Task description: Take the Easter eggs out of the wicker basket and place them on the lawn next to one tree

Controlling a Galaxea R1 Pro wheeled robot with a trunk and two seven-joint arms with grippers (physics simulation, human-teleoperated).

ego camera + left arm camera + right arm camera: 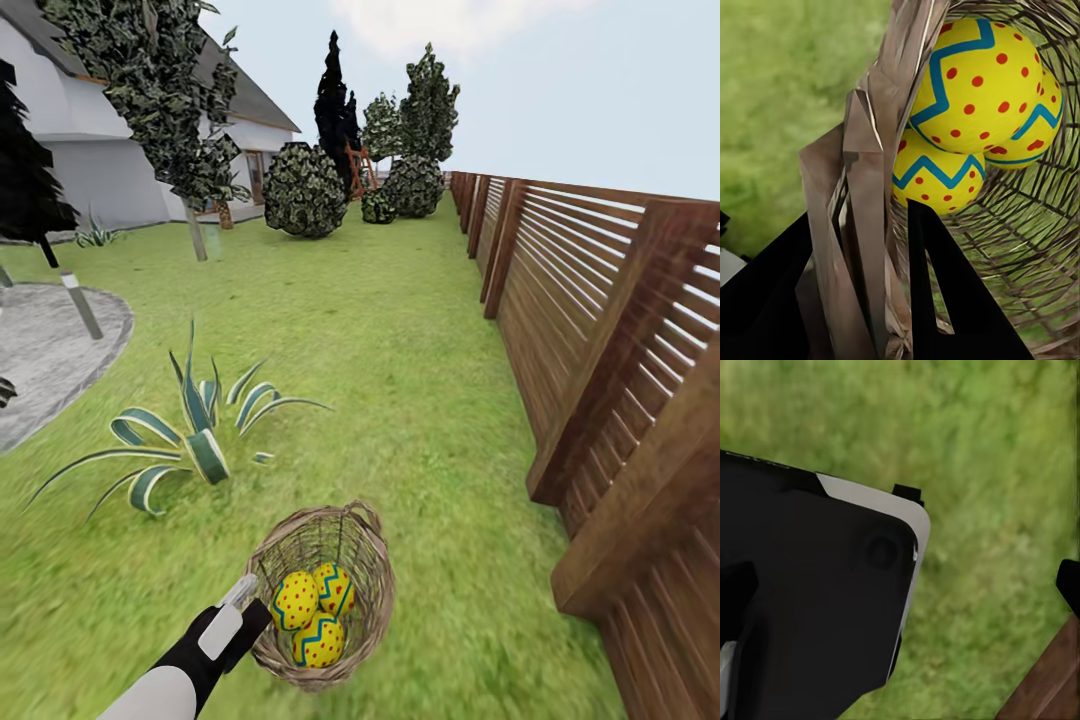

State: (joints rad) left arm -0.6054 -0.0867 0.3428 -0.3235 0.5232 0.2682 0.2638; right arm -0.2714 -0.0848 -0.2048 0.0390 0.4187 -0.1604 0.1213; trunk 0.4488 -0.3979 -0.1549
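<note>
The wicker basket [362, 570] hangs tilted at the bottom of the head view, over the lawn [400, 340]. Three Easter eggs lie together inside it: one [295, 600] at the left, one [334, 587] beside it, one [318, 641] nearest me. My left gripper [243, 593] is shut on the basket's rim. In the left wrist view its black fingers [945, 292] straddle the woven rim [866, 195], with the eggs [975, 75] just beyond. A tree with a pale trunk [197, 232] stands far ahead on the left. The right wrist view shows one black fingertip [1069, 583] over grass.
A brown slatted fence [600, 340] runs along the right side. A striped spiky plant [195, 440] grows just ahead of the basket on the left. The grey patio [45, 350], a white house [90, 160] and round bushes [303, 190] lie beyond.
</note>
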